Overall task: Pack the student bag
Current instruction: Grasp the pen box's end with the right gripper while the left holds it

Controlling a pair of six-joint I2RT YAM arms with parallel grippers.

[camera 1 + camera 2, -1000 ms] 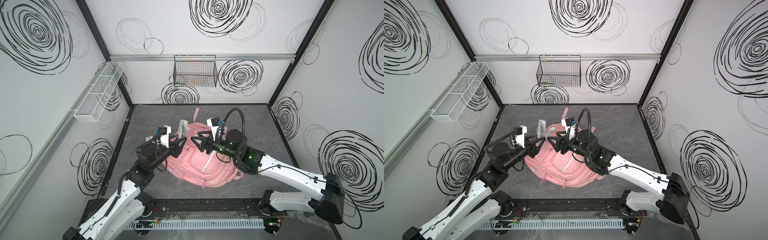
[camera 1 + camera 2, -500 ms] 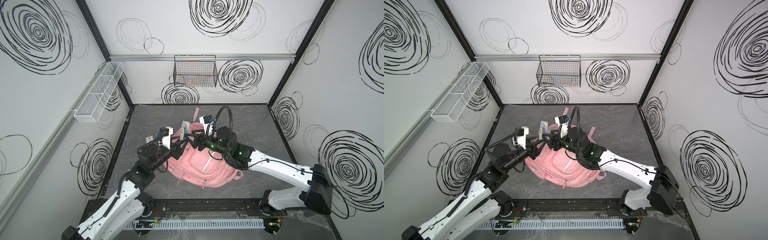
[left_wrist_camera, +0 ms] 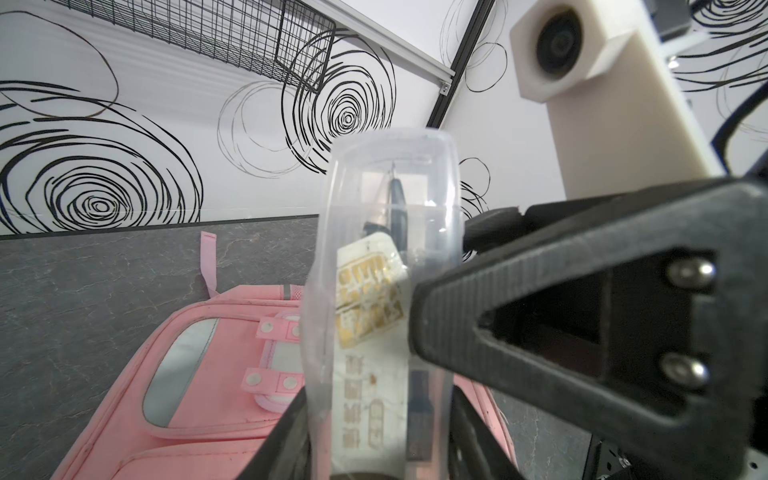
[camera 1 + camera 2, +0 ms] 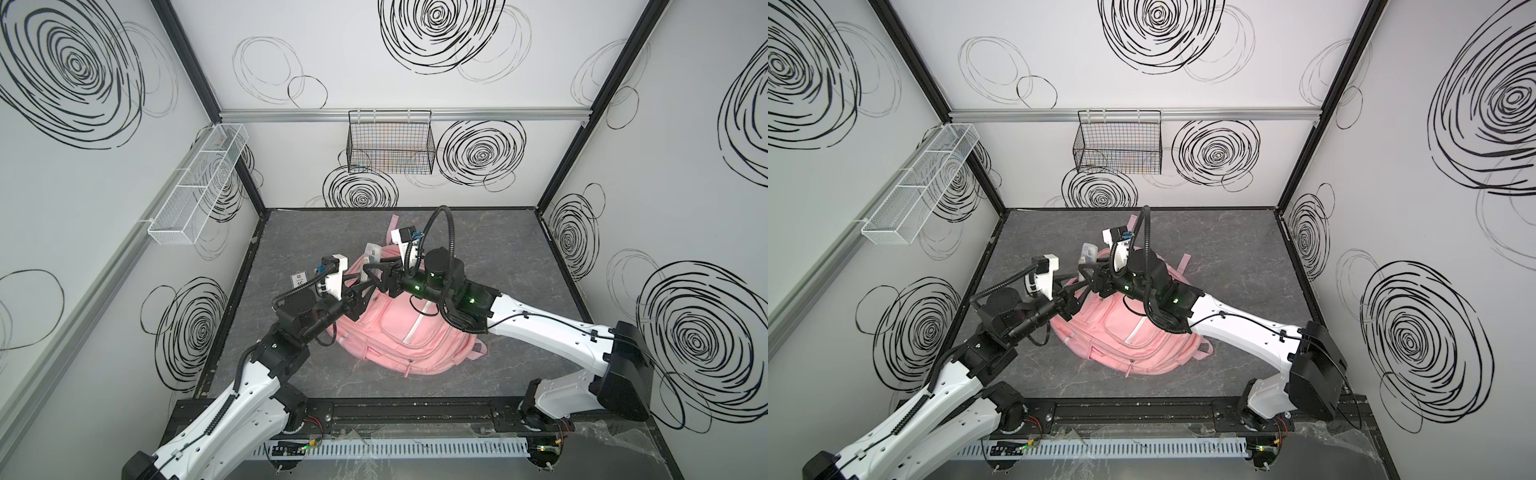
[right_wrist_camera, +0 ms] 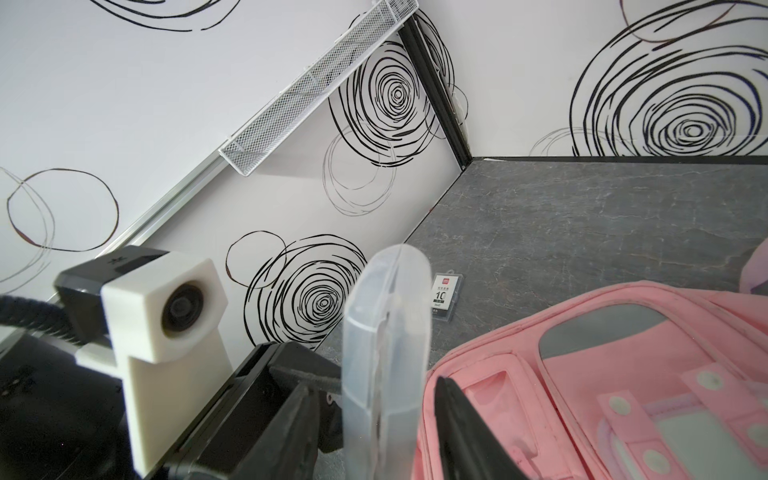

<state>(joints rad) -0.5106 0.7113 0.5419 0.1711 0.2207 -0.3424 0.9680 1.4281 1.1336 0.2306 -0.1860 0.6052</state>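
The student bag (image 4: 399,332) (image 4: 1129,328), a pink backpack, lies flat in the middle of the grey floor; its clear window pocket faces up (image 3: 178,374) (image 5: 623,374). Over the bag's far left corner a clear plastic case (image 4: 371,252) (image 4: 1088,250) (image 3: 386,249) (image 5: 386,332) with pens inside stands upright. My left gripper (image 4: 360,286) (image 4: 1073,291) (image 3: 378,415) is shut on its lower end. My right gripper (image 4: 374,270) (image 4: 1086,270) (image 5: 374,386) reaches across from the right. Its jaws flank the case's broad faces, with a slim gap still showing.
A small flat box marked 10 (image 4: 298,279) (image 5: 446,295) lies on the floor left of the bag. A black wire basket (image 4: 390,143) hangs on the back wall. A white mesh shelf (image 4: 199,187) runs along the left wall. The two grippers crowd each other.
My right gripper has swung left over the bag to the case, and its jaws have narrowed around it. The left gripper has kept still with the case.
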